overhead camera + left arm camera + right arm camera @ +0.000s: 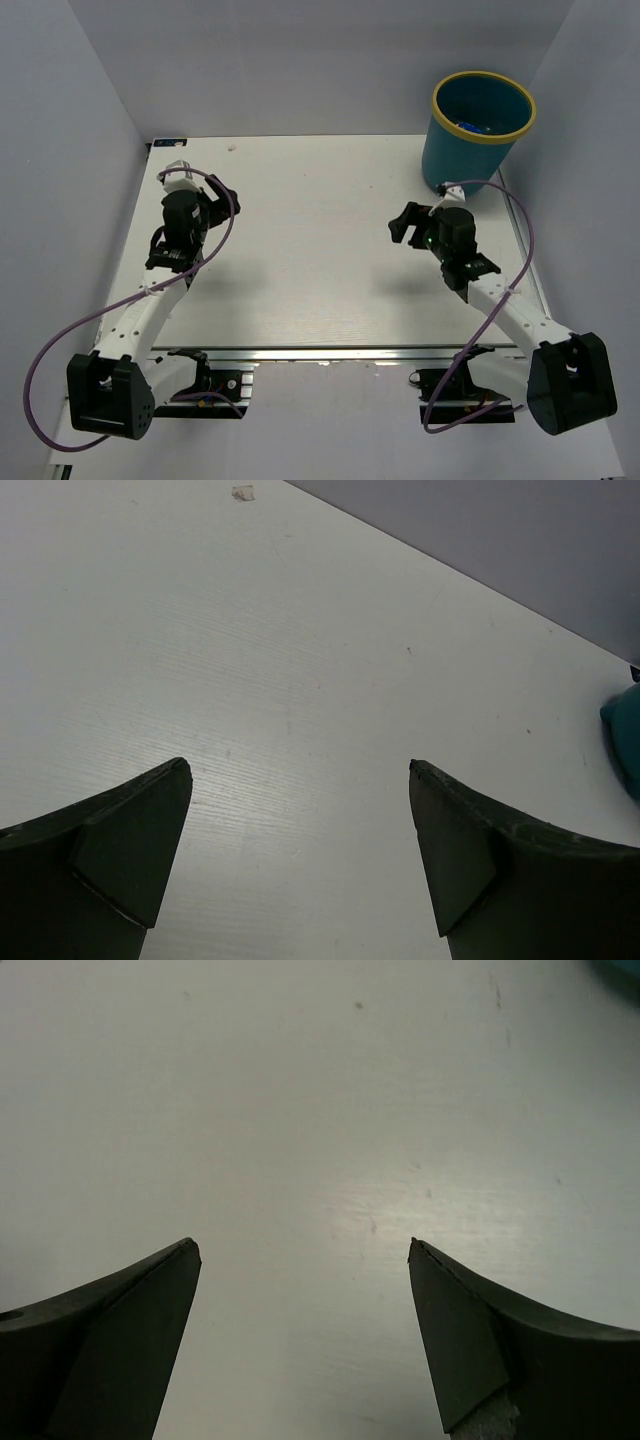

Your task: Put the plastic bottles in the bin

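The teal-blue bin (478,150) with a yellow rim stands at the table's far right corner. Inside it I see a bit of a blue label and clear plastic of a bottle (468,127); any other bottles are hidden. No bottle lies on the table. My left gripper (222,192) is open and empty over the left side of the table; its wrist view (300,770) shows only bare table between the fingers and a sliver of the bin (626,735) at the right edge. My right gripper (403,224) is open and empty, left of the bin, over bare table (300,1245).
White walls close in the table on the left, back and right. A small white scrap (233,148) lies near the back edge, also in the left wrist view (242,492). Purple cables loop beside both arms.
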`<move>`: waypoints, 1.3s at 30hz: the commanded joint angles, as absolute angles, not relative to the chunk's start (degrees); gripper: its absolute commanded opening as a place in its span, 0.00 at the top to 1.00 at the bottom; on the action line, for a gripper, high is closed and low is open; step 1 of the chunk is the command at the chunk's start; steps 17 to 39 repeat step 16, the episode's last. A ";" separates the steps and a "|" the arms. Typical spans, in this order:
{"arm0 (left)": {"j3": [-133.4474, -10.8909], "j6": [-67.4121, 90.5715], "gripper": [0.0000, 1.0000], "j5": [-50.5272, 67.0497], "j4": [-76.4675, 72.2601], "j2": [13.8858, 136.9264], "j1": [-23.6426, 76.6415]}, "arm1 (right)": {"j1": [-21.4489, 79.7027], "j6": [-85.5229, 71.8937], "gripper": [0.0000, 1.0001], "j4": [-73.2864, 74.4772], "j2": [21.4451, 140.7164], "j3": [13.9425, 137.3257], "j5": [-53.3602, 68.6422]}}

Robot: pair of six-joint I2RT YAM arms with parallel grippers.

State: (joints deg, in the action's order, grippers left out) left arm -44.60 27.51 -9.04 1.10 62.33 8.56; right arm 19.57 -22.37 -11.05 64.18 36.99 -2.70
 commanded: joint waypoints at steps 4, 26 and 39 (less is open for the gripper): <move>-42.90 27.95 0.02 -10.63 0.62 57.92 8.17 | 19.25 -24.17 0.11 -17.49 58.19 33.75 -7.64; -42.80 27.77 0.02 -12.21 0.88 57.83 8.17 | 19.25 -25.58 0.11 -21.36 50.98 28.48 -11.16; -42.80 27.77 0.02 -12.21 0.88 57.83 8.17 | 19.25 -25.58 0.11 -21.36 50.98 28.48 -11.16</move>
